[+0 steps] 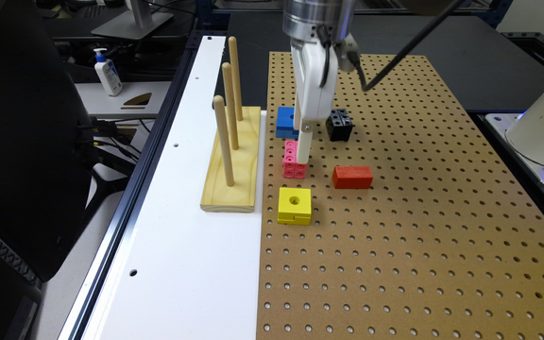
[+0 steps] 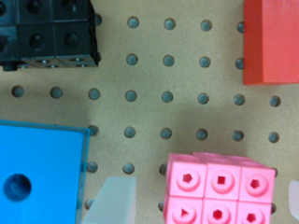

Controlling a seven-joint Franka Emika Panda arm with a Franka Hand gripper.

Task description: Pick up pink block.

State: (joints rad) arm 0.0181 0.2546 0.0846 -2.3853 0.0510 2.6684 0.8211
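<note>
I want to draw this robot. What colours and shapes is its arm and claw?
The arm's end is a shiny silver round wrist. Below it hangs a white, boxy claw with pale cream flat fingers. A black cable runs from the wrist, and another thin black wire loops on the white body.

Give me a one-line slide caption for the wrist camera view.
Open gripper straddling the pink block on the pegboard, with blue, black and red-orange blocks nearby.

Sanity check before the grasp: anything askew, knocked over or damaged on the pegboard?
Nothing stands out. The pink block, blue block, black block, red block and yellow block all sit flat and intact; the gripper straddles pink.
</note>
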